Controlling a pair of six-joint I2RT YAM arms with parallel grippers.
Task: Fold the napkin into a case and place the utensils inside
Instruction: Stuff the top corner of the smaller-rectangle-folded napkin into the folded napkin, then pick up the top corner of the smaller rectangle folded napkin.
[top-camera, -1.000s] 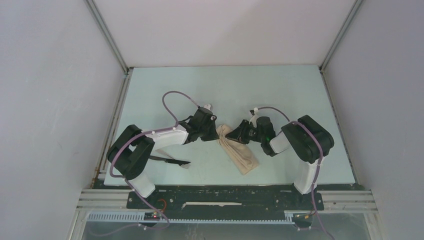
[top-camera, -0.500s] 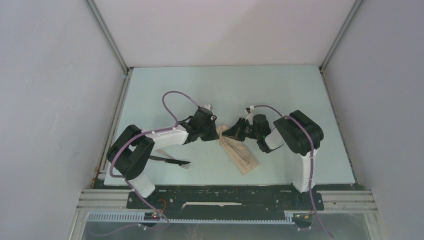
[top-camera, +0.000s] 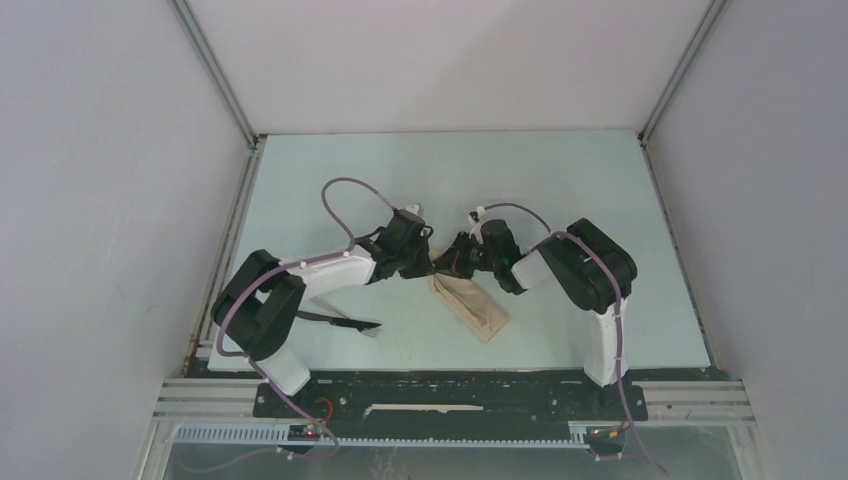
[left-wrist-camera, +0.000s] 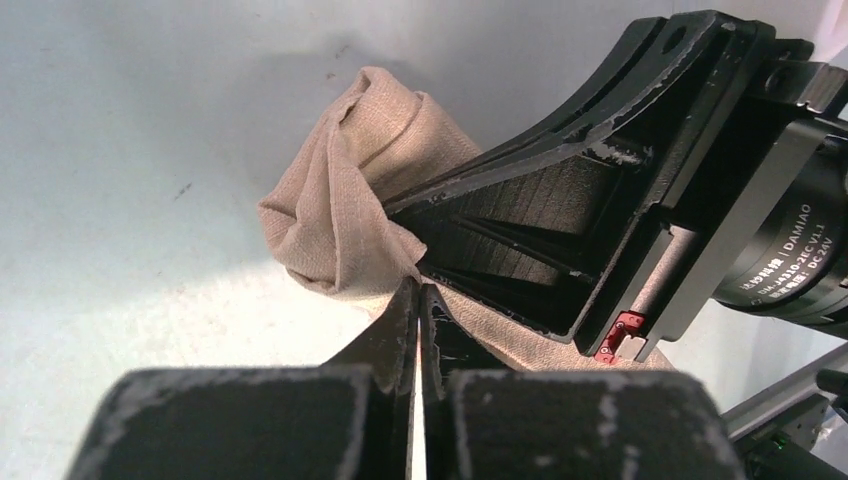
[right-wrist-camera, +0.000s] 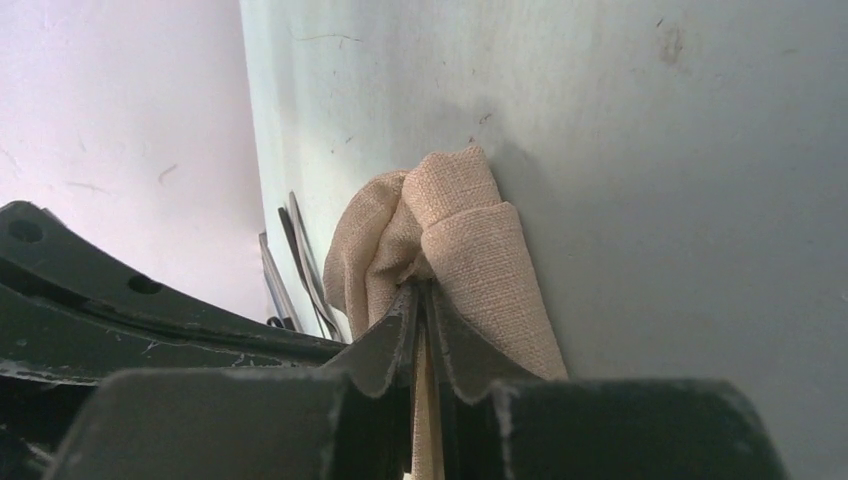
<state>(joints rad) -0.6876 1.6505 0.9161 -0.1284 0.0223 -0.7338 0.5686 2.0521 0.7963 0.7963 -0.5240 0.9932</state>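
Tan napkin (top-camera: 472, 308), bunched end pinched by right end effector (right-wrist-camera: 423, 292), left end effector (left-wrist-camera: 417, 296) closed.

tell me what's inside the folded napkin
Nothing shows inside the napkin; its folds cover the interior. The utensils lie outside it on the table.

The napkin (left-wrist-camera: 335, 215) is seen as coarse woven cloth, matt and creased. The table (right-wrist-camera: 650, 200) is finished smooth, faintly scuffed.
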